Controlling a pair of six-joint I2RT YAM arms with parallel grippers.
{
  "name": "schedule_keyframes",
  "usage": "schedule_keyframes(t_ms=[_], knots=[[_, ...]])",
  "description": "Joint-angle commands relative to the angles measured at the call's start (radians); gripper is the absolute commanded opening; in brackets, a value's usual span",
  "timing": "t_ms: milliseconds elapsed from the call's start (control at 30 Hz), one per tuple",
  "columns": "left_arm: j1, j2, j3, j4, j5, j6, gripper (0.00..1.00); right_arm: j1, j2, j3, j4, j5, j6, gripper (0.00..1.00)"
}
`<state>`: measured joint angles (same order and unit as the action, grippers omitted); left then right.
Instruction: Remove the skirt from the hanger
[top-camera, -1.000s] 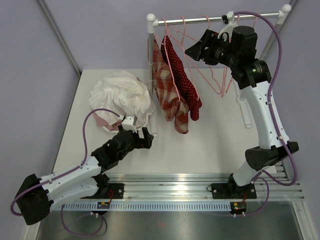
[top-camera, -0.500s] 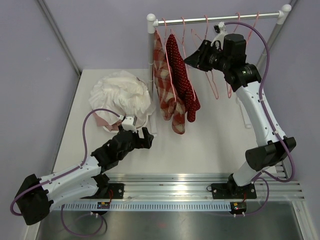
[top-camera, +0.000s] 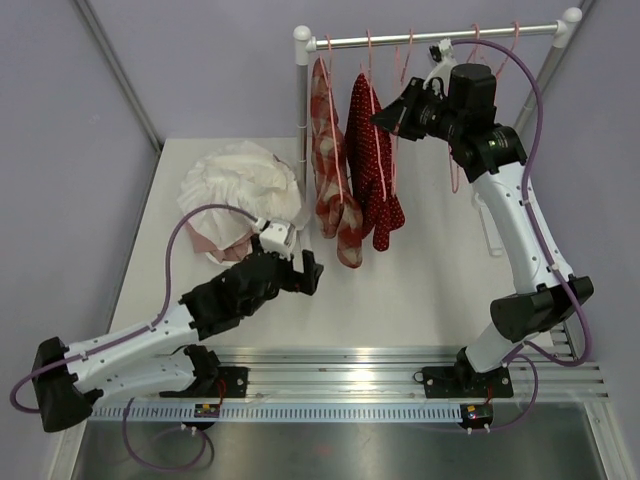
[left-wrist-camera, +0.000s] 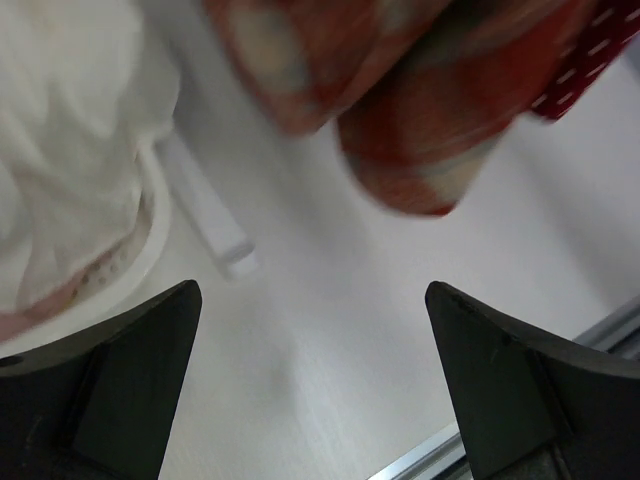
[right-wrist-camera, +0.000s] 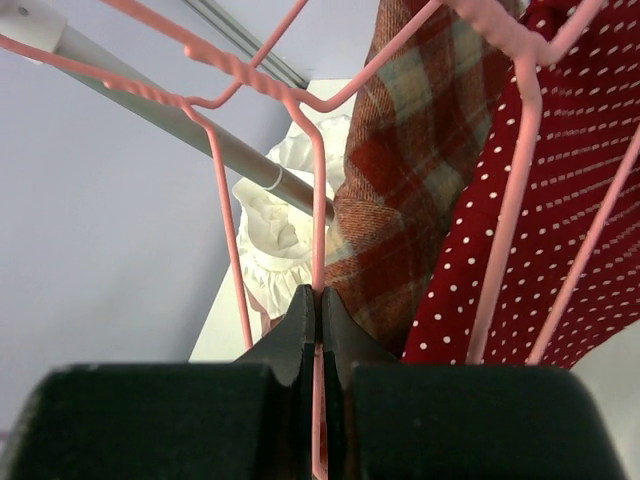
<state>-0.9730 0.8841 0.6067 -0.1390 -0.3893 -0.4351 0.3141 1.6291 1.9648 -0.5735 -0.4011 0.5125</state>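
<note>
Two skirts hang on pink hangers at the left end of the rail (top-camera: 440, 37): a red plaid skirt (top-camera: 330, 175) (right-wrist-camera: 420, 170) and a red skirt with white dots (top-camera: 377, 160) (right-wrist-camera: 575, 200). My right gripper (top-camera: 383, 115) (right-wrist-camera: 318, 300) is up beside the dotted skirt, shut on a thin pink hanger wire (right-wrist-camera: 318, 200). Which skirt that wire carries I cannot tell. My left gripper (top-camera: 306, 276) (left-wrist-camera: 310, 290) is wide open low over the table, just below the plaid skirt's hem (left-wrist-camera: 400, 130), holding nothing.
A heap of white clothes (top-camera: 242, 190) (left-wrist-camera: 60, 150) lies on the table at the left. The rack's white post (top-camera: 303, 90) and its foot (left-wrist-camera: 205, 210) stand between heap and skirts. Several bare pink hangers (top-camera: 470, 60) hang further right.
My right gripper shut on the hanger wire, and the skirts swung. My left arm reached forward and right, towards the skirts' hems.
</note>
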Motion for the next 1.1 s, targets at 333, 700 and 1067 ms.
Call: schedule_keyframes(t_ms=[333,700,1067], knots=[[-0.085,0.326,0.757,0.062,0.069,0.452,0.99,0.005,-0.127,0.204,-0.094,0.048,-0.052,0.0],[-0.084,0.423,0.654,0.249,0.125,0.512,0.99,0.005,-0.261,0.215,-0.149,-0.025,0.02,0.0],[-0.082,0.458,0.677,0.357,0.223,0.44,0.99,0.005,-0.33,0.135,-0.135,-0.042,0.054,0.0]])
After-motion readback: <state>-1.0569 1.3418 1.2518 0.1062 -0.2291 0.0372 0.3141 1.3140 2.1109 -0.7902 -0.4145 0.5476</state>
